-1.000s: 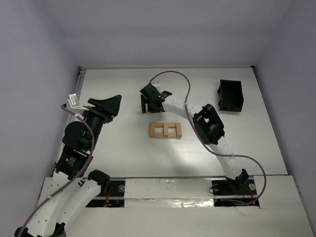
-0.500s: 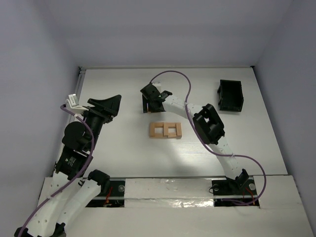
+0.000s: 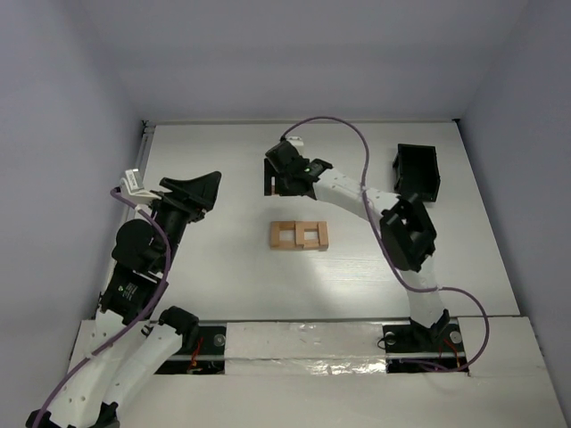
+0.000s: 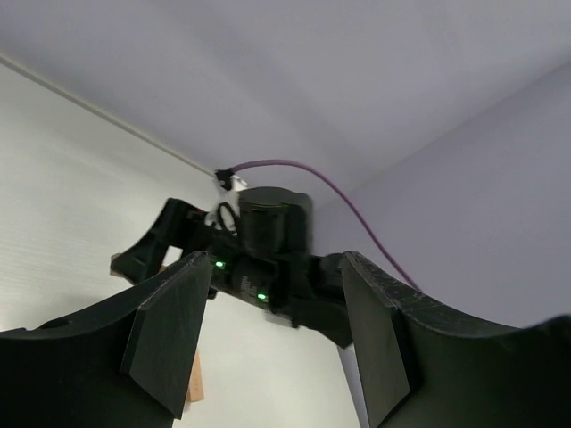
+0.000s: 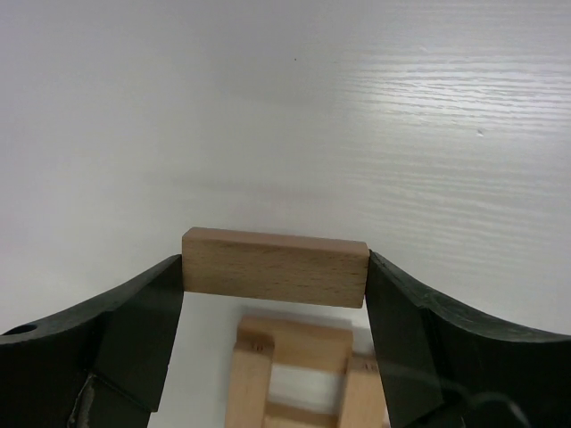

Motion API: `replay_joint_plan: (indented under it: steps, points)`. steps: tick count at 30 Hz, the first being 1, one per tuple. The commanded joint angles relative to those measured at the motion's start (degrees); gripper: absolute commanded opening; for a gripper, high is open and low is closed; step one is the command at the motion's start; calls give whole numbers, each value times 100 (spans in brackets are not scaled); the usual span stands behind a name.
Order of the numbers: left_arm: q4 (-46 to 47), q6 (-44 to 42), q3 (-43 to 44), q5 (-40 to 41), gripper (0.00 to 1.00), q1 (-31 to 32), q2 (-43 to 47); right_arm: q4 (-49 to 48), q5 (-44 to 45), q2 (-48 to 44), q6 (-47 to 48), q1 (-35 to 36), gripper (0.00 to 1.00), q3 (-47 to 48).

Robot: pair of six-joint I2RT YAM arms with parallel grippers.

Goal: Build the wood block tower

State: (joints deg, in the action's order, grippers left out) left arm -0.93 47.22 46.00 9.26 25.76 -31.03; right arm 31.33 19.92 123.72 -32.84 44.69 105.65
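Observation:
The wood block tower (image 3: 300, 235) is a low stack of light-tan blocks laid crosswise, in the middle of the white table. It also shows low in the right wrist view (image 5: 299, 374). My right gripper (image 5: 276, 272) is shut end to end on one loose wooden block (image 5: 276, 266) and holds it above the table just behind the tower. In the top view that gripper (image 3: 284, 175) sits behind the tower. My left gripper (image 3: 203, 189) is open and empty, raised at the left; in its own view (image 4: 268, 334) the fingers frame the right arm.
A small black plastic box (image 3: 417, 172) stands at the back right of the table. The table's back edge meets the grey wall. The arm bases and a foil-taped strip (image 3: 303, 343) lie along the near edge.
My right arm has lifted and swung its elbow to the right, and the gripper has risen slightly with the block. The left arm and the tower have not moved.

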Motion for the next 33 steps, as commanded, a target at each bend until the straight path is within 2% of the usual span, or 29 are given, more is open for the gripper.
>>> replay_joint_plan:
  steps: [1, 2, 6, 11, 16, 22, 33]
  points:
    - [497, -3, 67, -292, 58, -27, -17, -609, -251, -962, -100, -4, 63, -508]
    - [506, -20, 111, -389, 58, -27, -61, -654, -304, -1112, -126, -4, 63, -858]
    - [462, -46, 33, -328, 58, -27, -237, -435, -138, -1570, -170, 311, 64, -1300]
    - [1216, 146, -809, -196, 56, -27, -246, -303, 3, -2044, -354, 444, 64, -1968]
    - [1595, 103, -1215, -170, 55, -27, -675, -329, -15, -2168, -600, 559, 65, -2522]
    - [2316, -213, -1804, -12, 54, -27, -931, -137, 108, -2063, -680, 805, 66, -2461]
    - [2440, -530, -2112, 437, 54, -27, -888, -66, 161, -1676, -680, 858, 68, -2154]
